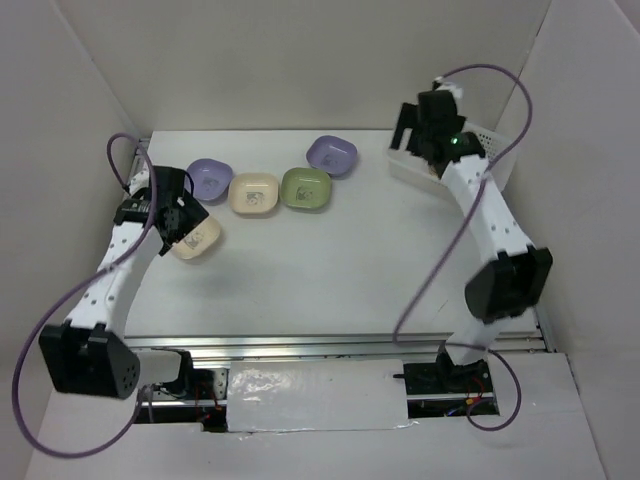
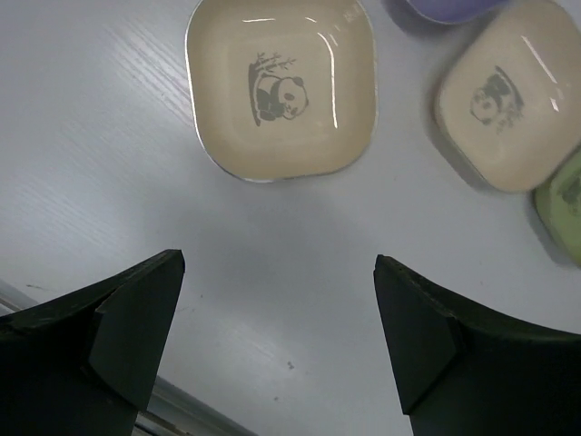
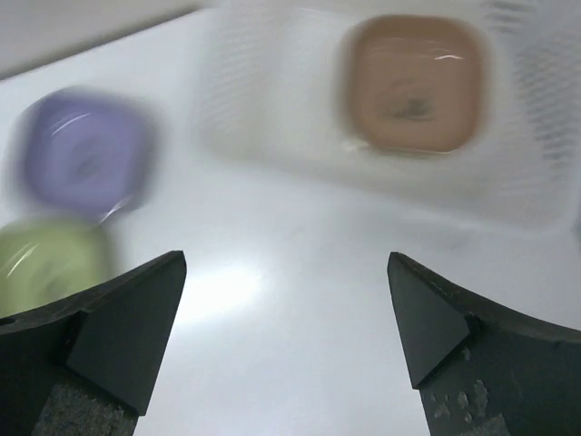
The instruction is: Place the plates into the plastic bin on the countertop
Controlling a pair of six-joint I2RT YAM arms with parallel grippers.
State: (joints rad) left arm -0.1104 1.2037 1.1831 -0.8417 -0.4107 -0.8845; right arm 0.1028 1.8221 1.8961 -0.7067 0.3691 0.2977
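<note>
Five plates lie on the countertop: purple, cream, green, a second purple and a second cream. My left gripper is open and empty, just near of that cream panda-print plate, above the table. The plastic bin stands at the back right, mostly hidden by my right arm. In the blurred right wrist view it holds a brown plate. My right gripper is open and empty, above the table just left of the bin.
White walls enclose the table on three sides. A metal rail runs along the front edge. Purple cables loop from both arms. The left wrist view also shows the other cream plate and a green plate's edge.
</note>
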